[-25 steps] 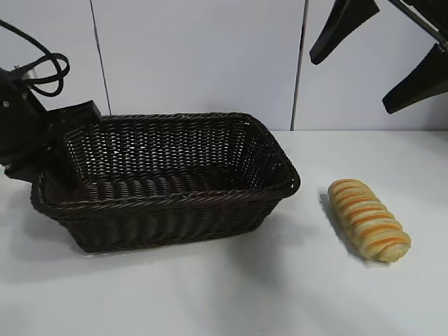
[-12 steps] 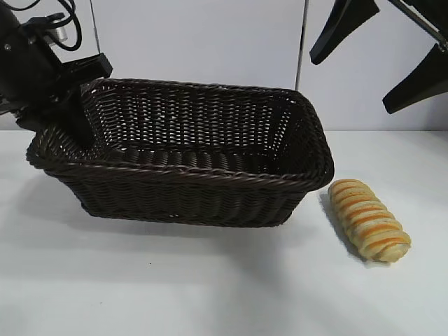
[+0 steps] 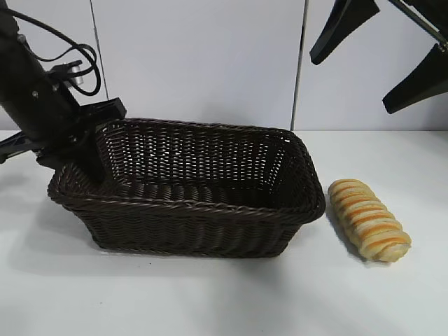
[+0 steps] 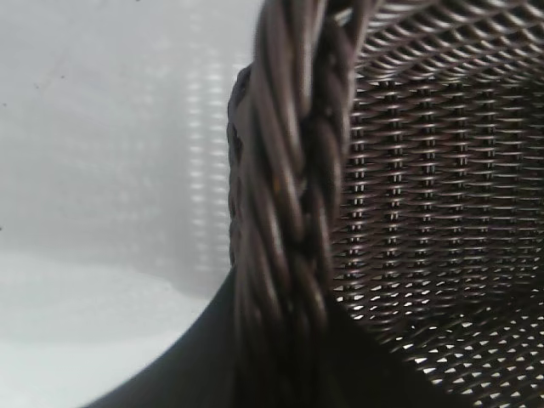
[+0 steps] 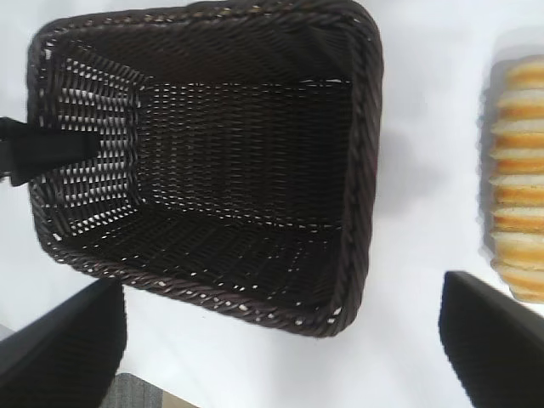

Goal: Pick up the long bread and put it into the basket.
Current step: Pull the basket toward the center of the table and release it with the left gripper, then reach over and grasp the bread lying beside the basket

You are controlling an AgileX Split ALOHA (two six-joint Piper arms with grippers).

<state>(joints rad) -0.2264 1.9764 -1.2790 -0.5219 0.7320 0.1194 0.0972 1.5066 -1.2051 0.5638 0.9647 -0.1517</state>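
Golden-yellow crust with orange-brown crosswise ridges marked the long bread (image 3: 369, 219), which lay on the white counter (image 3: 224, 294) just beside the right end of the basket (image 3: 210, 231), apart from it and untouched. It was judged to be light and somewhat soft, so a hard squeeze could dent it; its ridges should give the pads some purchase. A hold across the middle of its length, jaws set square to the long axis, was judged the best balanced.

The basket, dark brown woven wicker with a braided rim, was seen empty, its sloping walls stiff enough to be dragged by one edge. Its left end wall was straddled by the left gripper (image 3: 94, 164), one finger inside and one outside, closed narrowly about the braided rim as the left wrist view showed close up.

The right gripper (image 3: 381, 59) hung high above the loaf with its fingers spread wide and nothing between them.

The counter was plain, smooth and matte, and pale wall panels with dark seams stood behind it. No placing had yet been done.
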